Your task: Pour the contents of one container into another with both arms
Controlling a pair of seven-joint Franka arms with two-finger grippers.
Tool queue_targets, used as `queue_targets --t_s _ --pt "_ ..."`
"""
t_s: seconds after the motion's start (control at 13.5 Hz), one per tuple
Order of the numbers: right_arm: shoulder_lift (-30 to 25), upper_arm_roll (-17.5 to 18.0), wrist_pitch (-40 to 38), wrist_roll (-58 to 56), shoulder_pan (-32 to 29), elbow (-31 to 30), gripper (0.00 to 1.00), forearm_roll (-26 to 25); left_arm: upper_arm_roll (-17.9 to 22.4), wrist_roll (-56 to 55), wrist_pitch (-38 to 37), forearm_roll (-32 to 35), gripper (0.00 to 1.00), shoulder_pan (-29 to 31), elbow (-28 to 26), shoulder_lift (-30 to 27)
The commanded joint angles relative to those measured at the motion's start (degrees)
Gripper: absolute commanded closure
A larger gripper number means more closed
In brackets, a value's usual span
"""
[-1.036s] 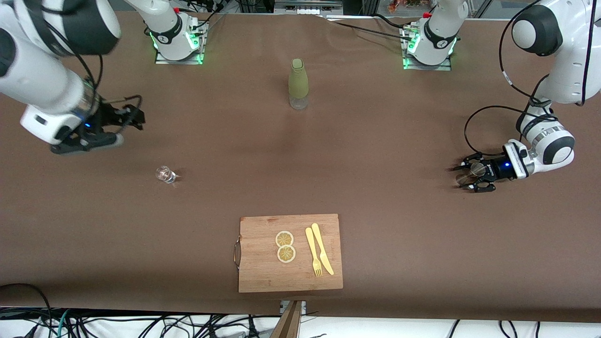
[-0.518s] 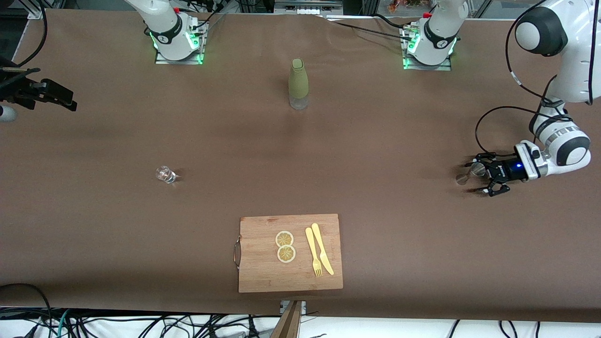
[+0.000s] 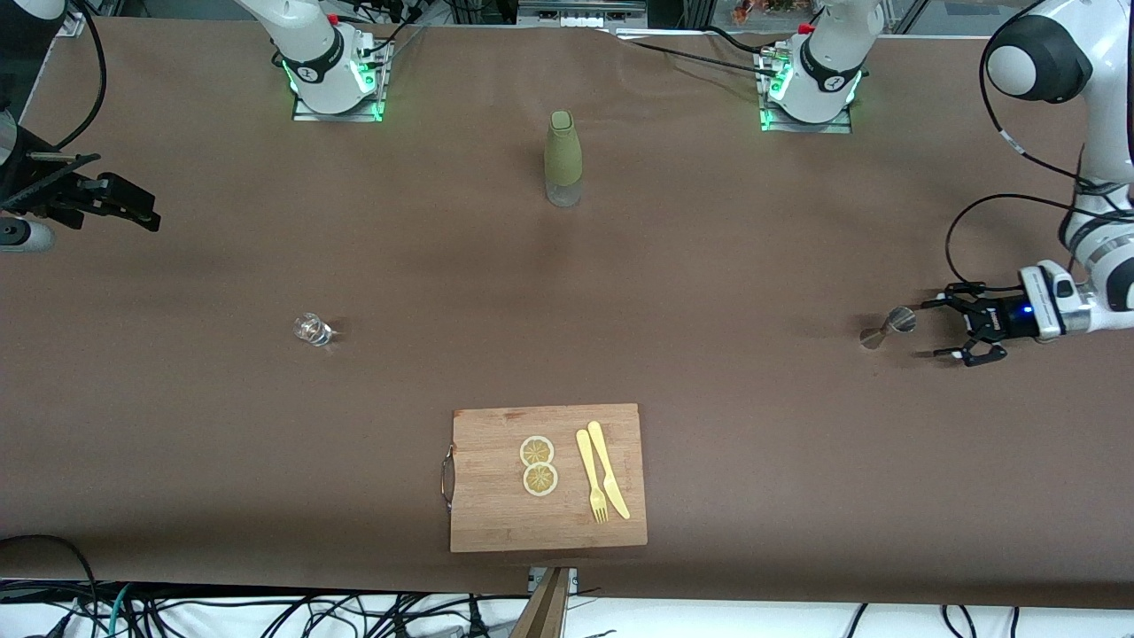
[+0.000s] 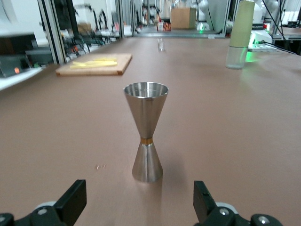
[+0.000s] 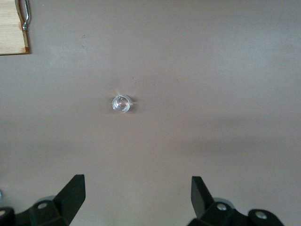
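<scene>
Jigger [image 3: 882, 328] stands at frame right on the table [image 3: 709, 266], glass [image 3: 311, 329] mid-left, left hand [image 3: 959, 330] and right hand [image 3: 115, 202] both open, empty: pouring looks finished, retreat next.

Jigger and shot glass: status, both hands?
Left hand open, beside jigger, not touching. Right hand open, in the air at its end of the table. Jigger upright; shot glass untouched. Nothing in the way.
</scene>
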Motion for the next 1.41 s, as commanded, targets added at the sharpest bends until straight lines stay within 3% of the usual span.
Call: queue_targets --t_s 0.0,0.37,0.89,1.33 --pt "-0.7 0.0 0.5 0.4 -0.2 0.1 0.0 0.6 1.4 -11.6 -3.5 4.9 0.0 -0.6 8.0 -0.5" --pt "-0.2 0.1 0.7 0.6 -0.1 0.2 0.0 0.0 1.6 -36.0 -5.4 14.6 0.0 -4.1 9.4 -10.0" --pt "-0.1 0.1 1.3 0.9 -0.1 0.4 0.0 0.5 1.6 -68.1 -6.0 23.7 0.0 -16.3 8.7 -23.7" --pt "-0.1 0.1 1.3 0.6 -0.1 0.5 0.0 0.7 1.4 -94.9 -4.4 29.0 0.0 -26.5 8.9 -30.2"
